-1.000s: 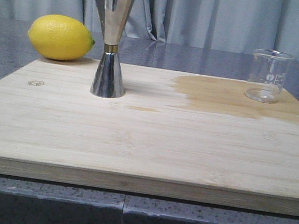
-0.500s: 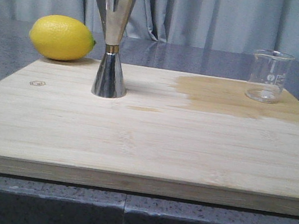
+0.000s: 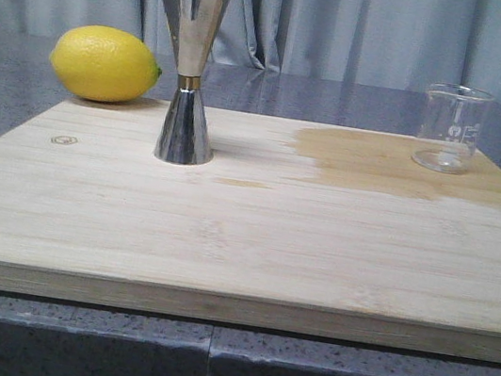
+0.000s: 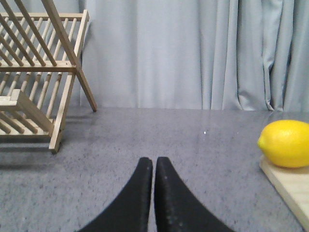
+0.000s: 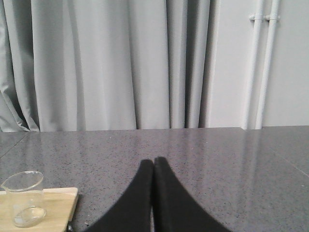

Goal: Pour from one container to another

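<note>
A clear glass beaker (image 3: 451, 128), apparently empty, is seen upright at the far right corner of a wooden board (image 3: 252, 236), on a darker wet patch (image 3: 397, 165). The steel jigger (image 3: 193, 69) is stood upright at the board's far left, beside a lemon (image 3: 104, 64). The left gripper (image 4: 154, 166) and right gripper (image 5: 153, 166) are each held pressed together, low over the grey table (image 5: 203, 154). Curtains (image 3: 371, 31) are hung behind.

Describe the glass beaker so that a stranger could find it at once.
Start from the wooden board on the grey counter. On its far right corner, at the edge of a darker wet-looking stain, stands the glass beaker. It is clear and short, unlike the tall steel jigger and yellow lemon.
</note>
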Tool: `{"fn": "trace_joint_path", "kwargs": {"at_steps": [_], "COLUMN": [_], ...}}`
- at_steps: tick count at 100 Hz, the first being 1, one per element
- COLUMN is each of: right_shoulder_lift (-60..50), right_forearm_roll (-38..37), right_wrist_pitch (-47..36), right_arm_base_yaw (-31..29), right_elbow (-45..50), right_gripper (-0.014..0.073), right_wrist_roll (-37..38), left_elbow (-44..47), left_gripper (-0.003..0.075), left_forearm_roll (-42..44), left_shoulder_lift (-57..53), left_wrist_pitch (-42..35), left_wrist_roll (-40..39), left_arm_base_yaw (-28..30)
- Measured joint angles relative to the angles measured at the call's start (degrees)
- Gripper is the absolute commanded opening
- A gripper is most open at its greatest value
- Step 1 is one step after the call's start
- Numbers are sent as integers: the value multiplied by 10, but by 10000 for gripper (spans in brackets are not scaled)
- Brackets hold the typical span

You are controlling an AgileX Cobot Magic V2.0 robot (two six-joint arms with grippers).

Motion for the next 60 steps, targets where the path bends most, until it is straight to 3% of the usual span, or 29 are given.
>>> {"fn": "trace_joint_path", "kwargs": {"at_steps": [60], "right_shoulder_lift": [0], "right_forearm_roll": [0], "right_wrist_pitch": [0], "right_arm_base_yaw": [0], "right_elbow": [0], "right_gripper": [-71], "right_wrist_roll": [0], "left_elbow": [0], "left_gripper": [-19], "left_forearm_roll": [-53], "left_shoulder_lift": [0], "left_wrist_pitch": [3], "left_wrist_roll": [60], "left_arm_base_yaw": [0]}}
